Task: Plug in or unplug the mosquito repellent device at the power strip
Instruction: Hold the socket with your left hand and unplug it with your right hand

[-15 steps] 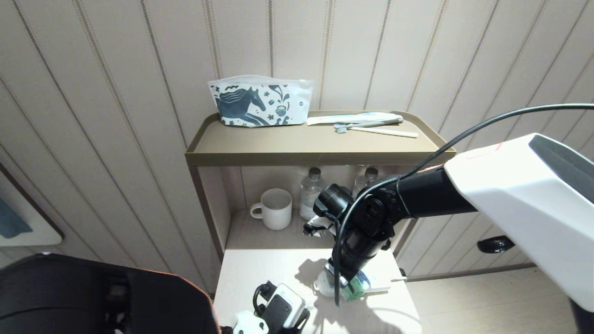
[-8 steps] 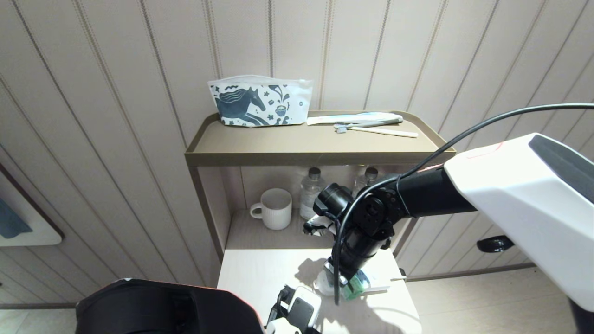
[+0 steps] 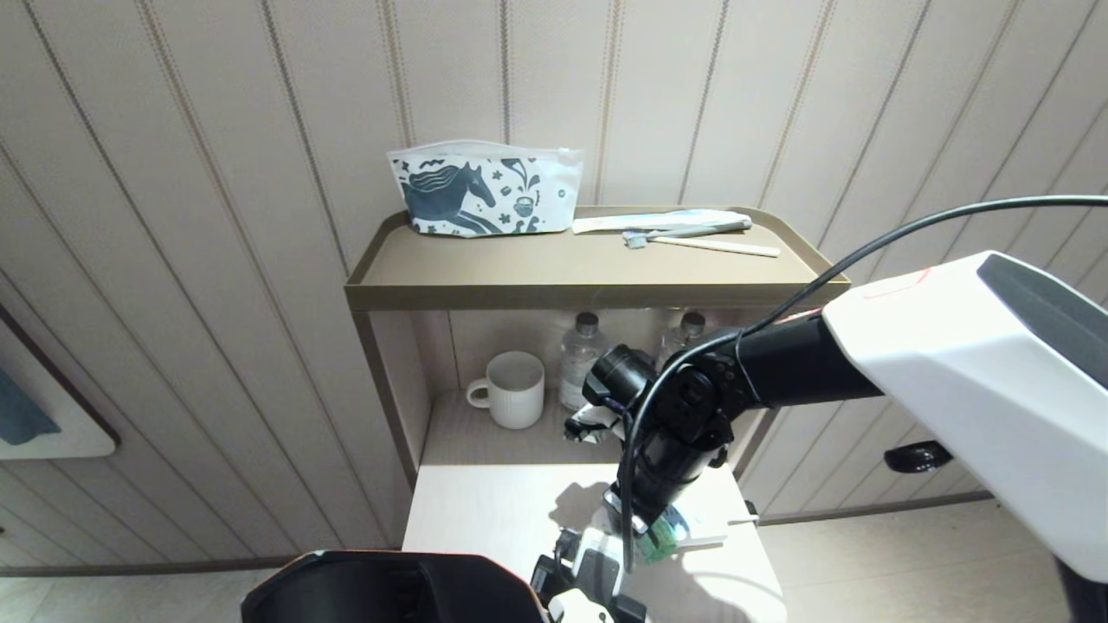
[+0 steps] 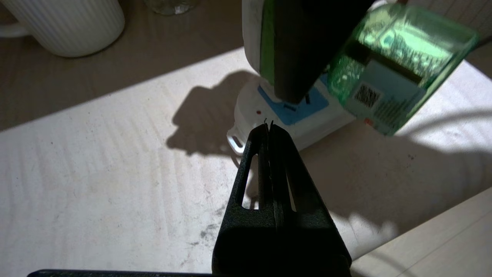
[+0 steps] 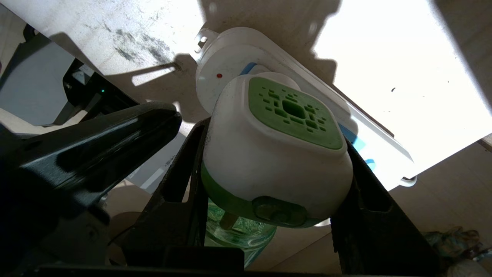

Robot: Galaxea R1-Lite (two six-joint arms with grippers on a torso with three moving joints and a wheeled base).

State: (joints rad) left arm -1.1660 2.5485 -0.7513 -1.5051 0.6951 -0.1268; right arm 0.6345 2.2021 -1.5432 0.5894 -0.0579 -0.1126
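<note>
Two end effectors – right [image 5: 269, 184] clamped on mosquito repellent device [image 5: 276, 154], left [image 4: 269, 129] pressed together – label unreadable

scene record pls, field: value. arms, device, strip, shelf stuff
right gripper: jaws clamped on the mosquito repellent device, held over the power strip
left gripper: jaws shut, empty, tips close to the strip's rounded end
device: white head, green face, green bottle attached
plugged in: cannot tell
lower shelf: white mug, two clear bottles
top shelf: horse-print pouch, toothbrush
</note>
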